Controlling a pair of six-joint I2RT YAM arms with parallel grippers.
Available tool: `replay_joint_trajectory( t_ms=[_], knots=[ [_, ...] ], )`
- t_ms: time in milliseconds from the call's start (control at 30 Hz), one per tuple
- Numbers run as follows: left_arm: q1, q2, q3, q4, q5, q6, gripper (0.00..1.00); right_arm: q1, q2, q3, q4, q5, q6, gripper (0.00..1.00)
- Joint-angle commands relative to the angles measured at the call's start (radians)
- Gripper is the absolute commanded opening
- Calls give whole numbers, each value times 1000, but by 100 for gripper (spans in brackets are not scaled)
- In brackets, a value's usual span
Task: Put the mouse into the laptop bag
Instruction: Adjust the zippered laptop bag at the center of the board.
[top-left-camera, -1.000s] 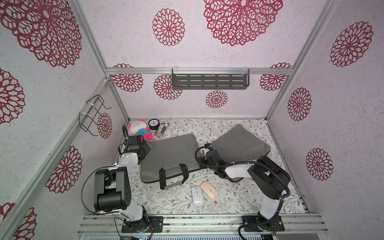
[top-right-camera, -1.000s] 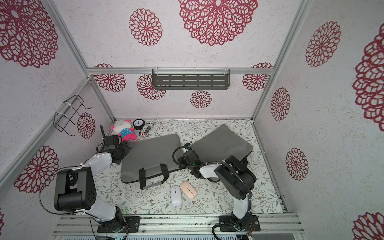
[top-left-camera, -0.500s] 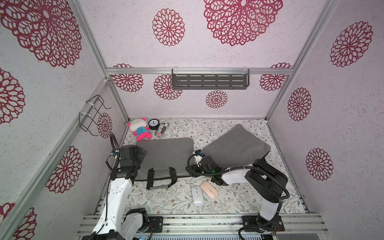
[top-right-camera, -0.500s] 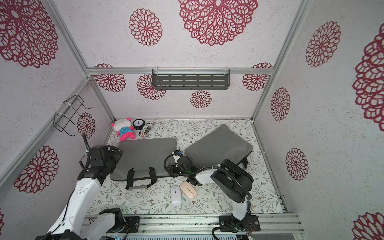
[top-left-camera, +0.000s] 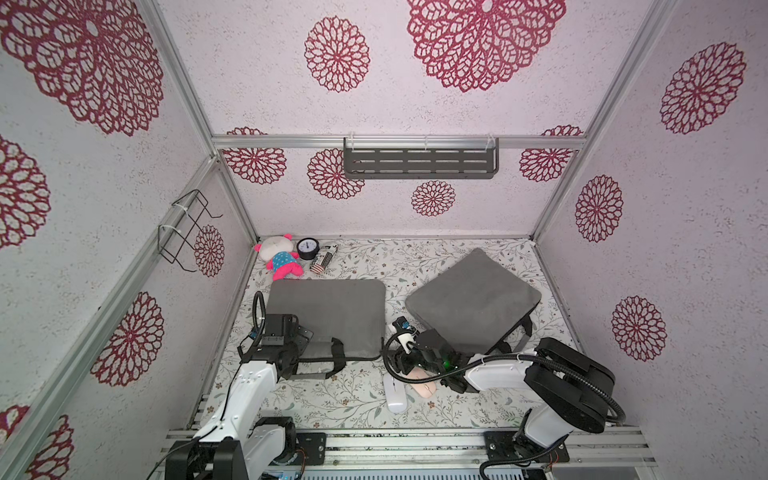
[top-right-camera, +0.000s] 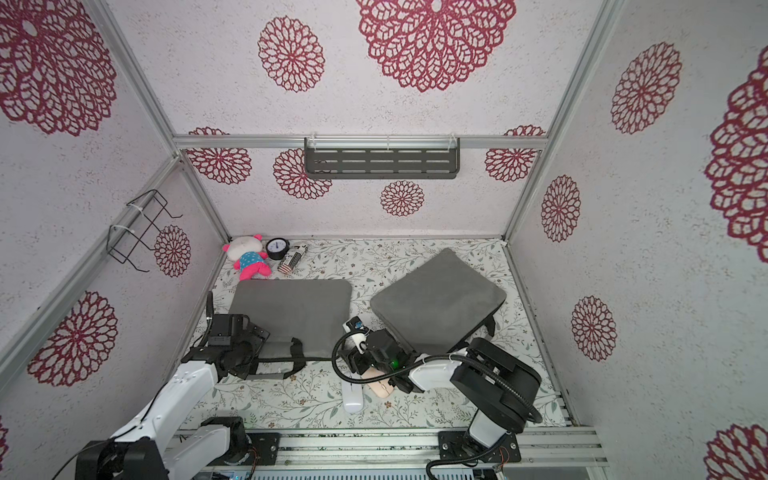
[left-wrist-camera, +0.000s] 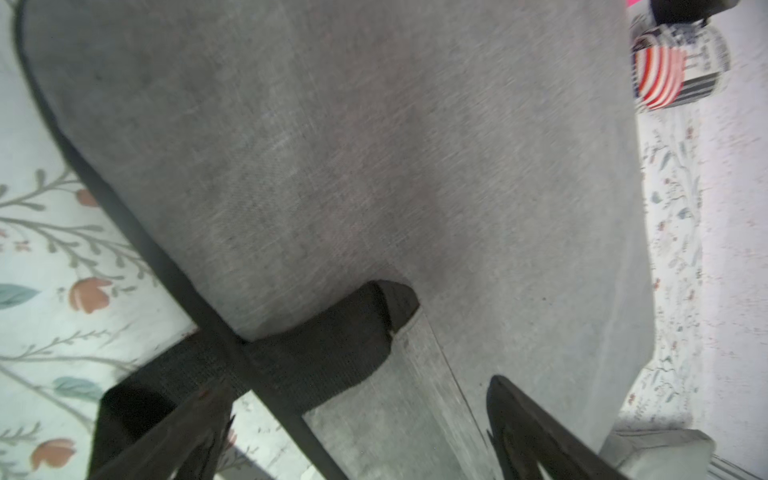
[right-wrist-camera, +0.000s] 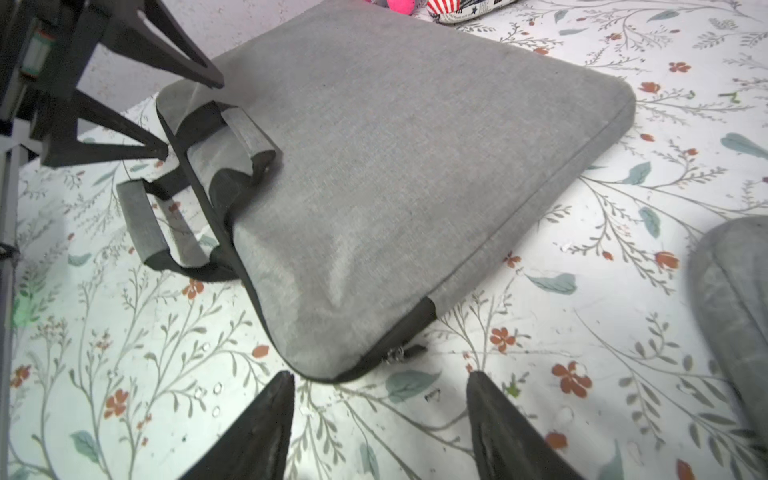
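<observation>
Lying side by side on the floral tabletop (top-left-camera: 332, 399), the white oval computer mouse (top-left-camera: 395, 395) and a pale pink mouse (top-left-camera: 428, 388) sit outside the flat grey fabric laptop bag (top-left-camera: 332, 307). Your left gripper (left-wrist-camera: 361, 382) spreads its fingers wide at the bag's handle edge; your right gripper (right-wrist-camera: 380, 376), fingers apart and empty, faces the bag's zipper corner.

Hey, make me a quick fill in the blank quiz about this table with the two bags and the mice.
1. The mouse lying beside the pink mouse is ___ in colour.
2. The left bag and the right bag are both ___ in colour.
3. The right gripper stands ___ with nothing between its jaws.

Missing words: white; grey; open.
</observation>
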Motion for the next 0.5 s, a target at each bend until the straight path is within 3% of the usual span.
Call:
replay_joint_trajectory(
  t_ms=[0,200,467],
  knots=[
    [-4,34,24,38,-6,30,98,-1,22,-40,74,14,-152,67],
    [-2,43,24,42,-33,36,98,-18,173,48,42,36,-193,64],
    [0,32,12,60,-27,35,98,-77,238,90,60,-53,-195,58]
  ],
)
